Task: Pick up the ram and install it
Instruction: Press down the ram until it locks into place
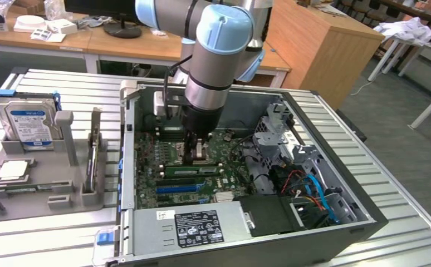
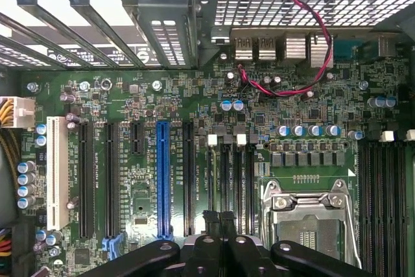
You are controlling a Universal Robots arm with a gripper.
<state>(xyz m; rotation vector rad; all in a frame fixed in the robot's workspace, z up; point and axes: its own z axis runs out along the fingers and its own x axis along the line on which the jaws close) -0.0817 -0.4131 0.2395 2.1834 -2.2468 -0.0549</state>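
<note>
Right now the claw [image 1: 194, 151] is down inside the open computer case [image 1: 334, 222], its fingers pressed together over the motherboard [image 1: 167, 192], close by the empty processor socket [image 2: 310, 222]. Nothing can be made out between the fingers: in the wrist view the black fingertips [image 2: 220, 222] meet with no gap and no board in them.

A green ram stick [image 1: 191, 170] lies seated across the motherboard, just in front of the claw towards the power supply [image 1: 193, 225], and beside the blue expansion slot [image 1: 180, 188]. Whether the claw touches it I cannot tell.

From the wrist view, the motherboard shows a long blue slot [image 2: 163, 180], a white slot [image 2: 57, 173] further out from it, and a red and black twisted wire [image 2: 285, 89] looping by the rear ports [image 2: 279, 47].

Outside the case, on the ribbed metal surface [image 1: 44, 239] towards the exterior view's left, a grey holder tray [image 1: 22, 194] carries an upright silver hard drive [image 1: 26, 123] with a blue-white label
</note>
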